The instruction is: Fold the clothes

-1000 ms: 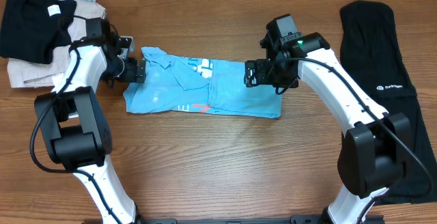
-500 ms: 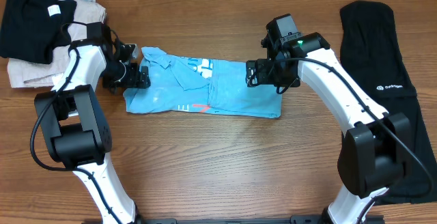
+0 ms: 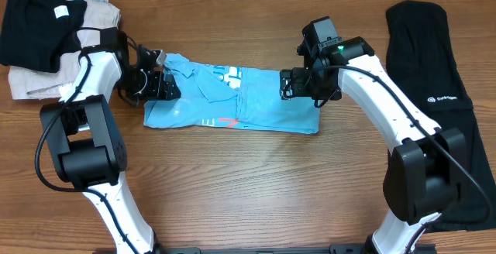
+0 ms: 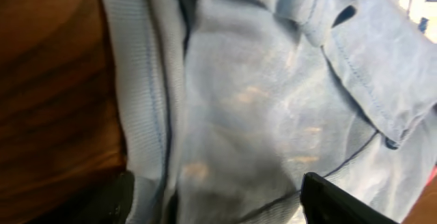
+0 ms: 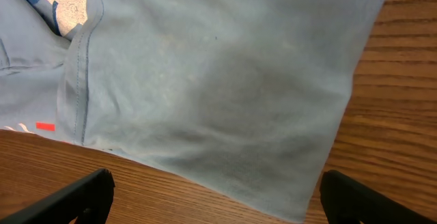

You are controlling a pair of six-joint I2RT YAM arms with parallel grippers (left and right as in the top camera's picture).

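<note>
The light blue T-shirt (image 3: pixel 232 103) lies folded in a long strip across the middle of the table, with white and coral lettering showing. My left gripper (image 3: pixel 160 84) is low over its left end, jaws wide open, with the ribbed hem and a fold of the shirt (image 4: pixel 239 101) between the fingers (image 4: pixel 341 200). My right gripper (image 3: pixel 298 84) hovers open and empty above the shirt's right part (image 5: pixel 218 80), with table wood under its fingertips (image 5: pixel 75 197). A long black garment (image 3: pixel 434 91) with a small white logo lies along the right side.
A pile of clothes sits at the far left corner: a black piece (image 3: pixel 35 22) on top of beige and white fabric (image 3: pixel 39 80). Bare wooden table (image 3: pixel 256 184) stretches in front of the shirt.
My left gripper has moved right onto the shirt's left end, nudging that edge slightly right. The right arm has not moved.
</note>
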